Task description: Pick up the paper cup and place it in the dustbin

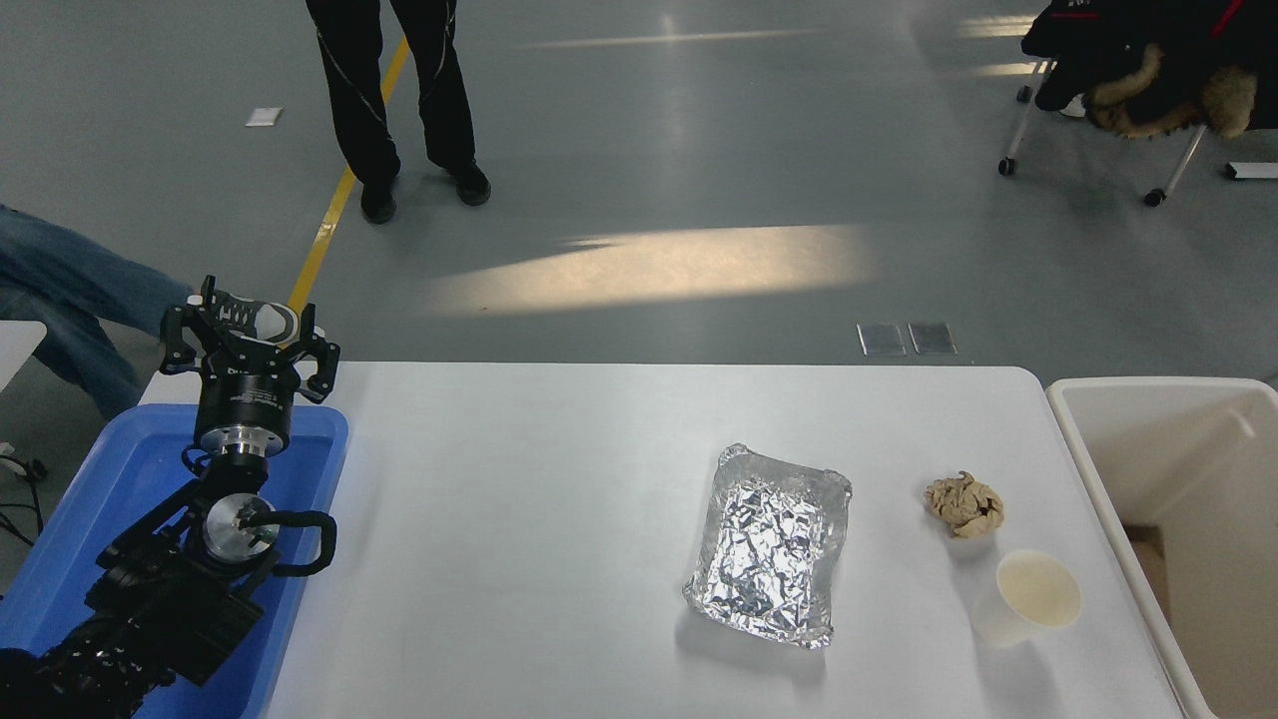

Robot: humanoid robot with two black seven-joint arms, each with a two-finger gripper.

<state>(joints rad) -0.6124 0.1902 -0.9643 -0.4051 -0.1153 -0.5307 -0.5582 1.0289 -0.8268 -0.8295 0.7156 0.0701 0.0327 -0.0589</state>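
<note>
Standing on the bench: the paper cup point(1031, 599), upright, cream inside showing, near the bench's point(519, 519) front right corner, nothing gripping it.
Just beyond the cup: a crumpled tan paper ball point(964, 504), apart from it.
Left of the cup: a crinkled foil tray point(771, 544), lying flat, separate from both cup and ball.
Right of the bench: the dustbin point(1088, 469), cream-white, its thick rim beside the bench edge, near the cup.
Far left: a blue plastic tray point(110, 479) at the bench's left end.
Left gripper point(248, 345): raised over the blue tray's far end, jaws spread apart, holding nothing.
Right gripper: out of view.
Floor beyond: a person's legs point(399, 100) standing by a yellow line point(339, 200).
</note>
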